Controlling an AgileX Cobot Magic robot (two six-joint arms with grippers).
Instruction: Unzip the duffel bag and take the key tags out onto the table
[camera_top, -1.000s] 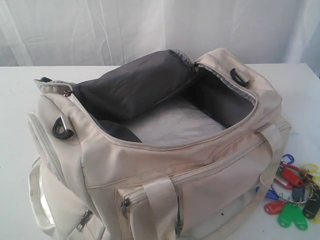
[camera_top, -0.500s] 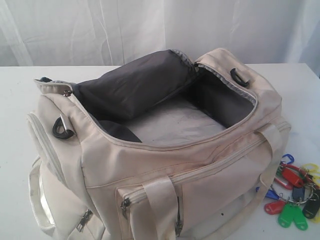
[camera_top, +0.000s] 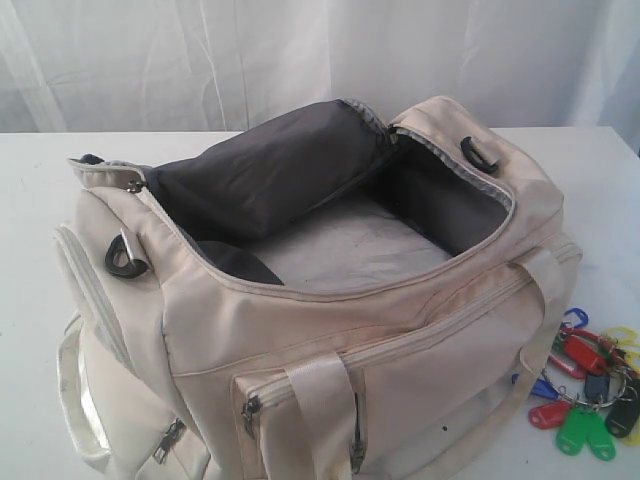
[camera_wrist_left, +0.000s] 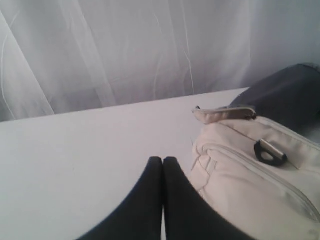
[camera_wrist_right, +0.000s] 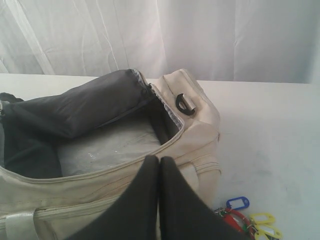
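The cream duffel bag (camera_top: 330, 340) stands unzipped on the white table (camera_top: 30, 250), its dark grey lining and bare pale floor showing. The key tags (camera_top: 590, 395), a red, green, blue, yellow and black bunch, lie on the table by the bag's right end; they also show in the right wrist view as key tags (camera_wrist_right: 245, 217). My left gripper (camera_wrist_left: 163, 161) is shut and empty, off the bag's (camera_wrist_left: 250, 170) left end. My right gripper (camera_wrist_right: 159, 160) is shut and empty, in front of the bag's (camera_wrist_right: 190, 140) near wall. Neither gripper shows in the exterior view.
A white curtain (camera_top: 300, 50) hangs behind the table. Black D-rings (camera_top: 125, 258) sit at the bag's ends. A strap handle (camera_top: 325, 400) hangs down the bag's front. Bare tabletop (camera_wrist_left: 75, 150) lies left of the bag.
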